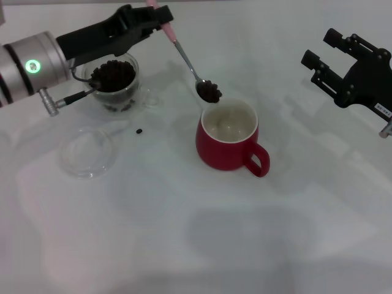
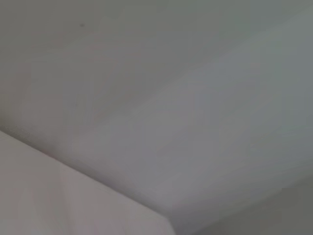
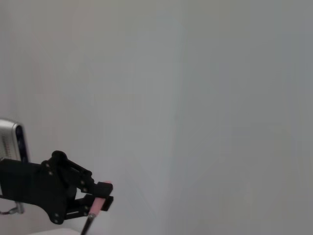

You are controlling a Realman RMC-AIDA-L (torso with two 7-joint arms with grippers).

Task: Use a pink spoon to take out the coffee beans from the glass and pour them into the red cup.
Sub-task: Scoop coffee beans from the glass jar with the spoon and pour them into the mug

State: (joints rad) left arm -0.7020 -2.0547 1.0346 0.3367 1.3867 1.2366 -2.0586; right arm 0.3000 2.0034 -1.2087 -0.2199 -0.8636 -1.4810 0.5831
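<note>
Above the far rim of the rounded red ceramic cup [image 1: 228,143], the left gripper [image 1: 160,19], jaws clamped on the pale-handled pink spoon [image 1: 187,61], carries dark coffee beans [image 1: 209,91] from the clear glass [image 1: 116,82], a tip likely next (right gripper [image 1: 331,58] parked open, well apart)

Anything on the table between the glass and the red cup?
Head view: one stray bean lies on the table between the glass and the red cup; otherwise bare.

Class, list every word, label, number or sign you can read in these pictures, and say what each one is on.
No readable words or numbers anywhere.
Small white label on the right end effector: too small to read.
Green glowing ring light on the left arm's silver wrist: a light, not text.
The red cup, the glass and the pink spoon: no markings.
</note>
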